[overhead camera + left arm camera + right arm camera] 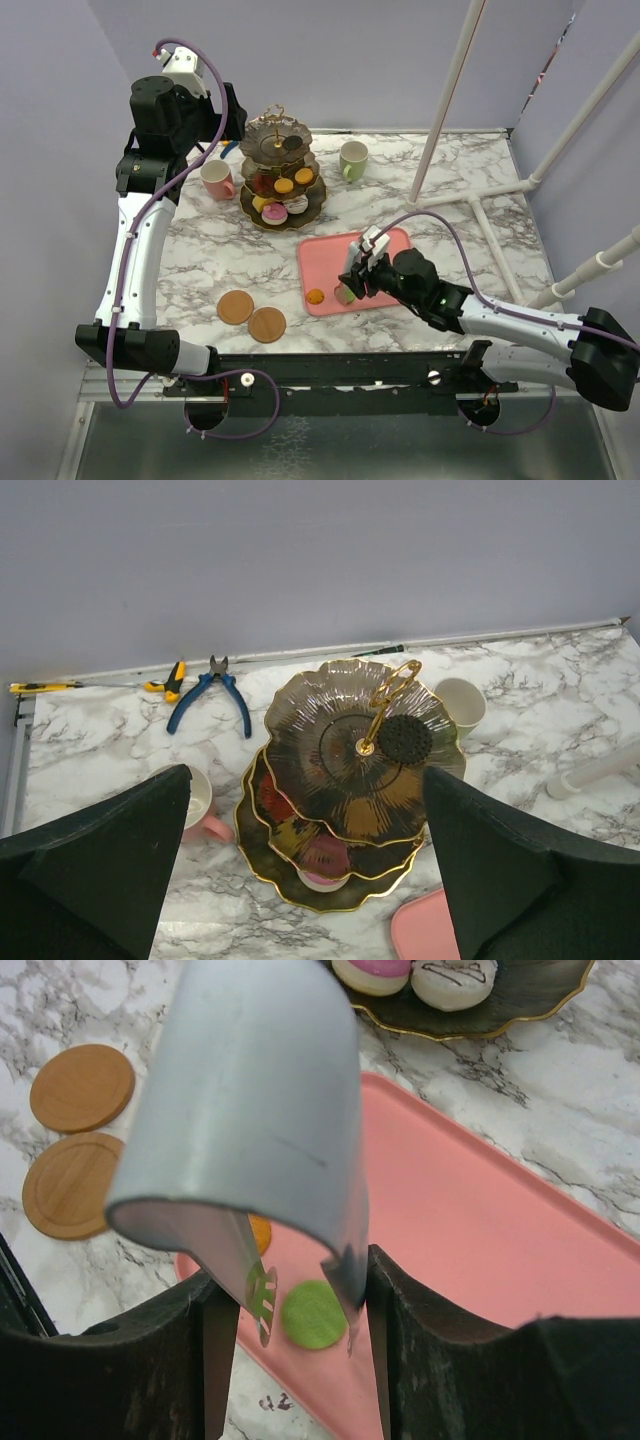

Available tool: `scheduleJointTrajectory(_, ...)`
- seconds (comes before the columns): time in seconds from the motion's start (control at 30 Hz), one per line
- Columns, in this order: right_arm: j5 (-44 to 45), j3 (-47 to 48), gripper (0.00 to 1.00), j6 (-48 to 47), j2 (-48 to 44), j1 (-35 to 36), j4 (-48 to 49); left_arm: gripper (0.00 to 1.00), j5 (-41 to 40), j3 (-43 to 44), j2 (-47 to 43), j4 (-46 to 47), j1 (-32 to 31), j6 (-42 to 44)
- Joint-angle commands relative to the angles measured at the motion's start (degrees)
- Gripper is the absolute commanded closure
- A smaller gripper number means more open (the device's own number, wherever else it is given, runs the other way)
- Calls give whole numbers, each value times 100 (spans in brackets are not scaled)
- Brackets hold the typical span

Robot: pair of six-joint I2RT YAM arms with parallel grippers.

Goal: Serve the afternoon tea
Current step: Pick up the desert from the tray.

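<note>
A marble counter sits between pale lilac walls. From above, the 3-tier stand is upright at the back, gold ring on top. A pink mug is to its left and a green mug to its right. 2 coasters lie near the front edge. The right hand hangs over the tray, where an orange pastry lies.

The left wrist view looks down on the stand's top tier. The left hand is spread wide above it, holding nothing.

In the right wrist view the right hand is half open on metal tongs. They point down at the tray, their tips either side of a green pastry lying flat. The pastry looks light, stiff and smooth. Being round, it has no long axis, so pinch gently across opposite edges, or it may squirt out.
</note>
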Motion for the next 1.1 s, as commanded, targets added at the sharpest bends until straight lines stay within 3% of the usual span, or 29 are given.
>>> scheduleJointTrajectory(0.0, 238, -246, 50, -125, 55, 83, 607, 1, 122, 162, -62, -122, 39, 105)
scheduleJointTrajectory(0.43, 419, -518, 46, -204, 241, 176, 925, 1, 112, 193, -23, -122, 40, 138)
scheduleJointTrajectory(0.77, 488, -566, 76, -228, 53, 273, 1045, 1, 74, 231, -31, -122, 40, 179)
scheduleJointTrajectory(1.07, 766, 673, 86, -913, 126, 276, 927, 1, 26, 257, -8, -122, 37, 161)
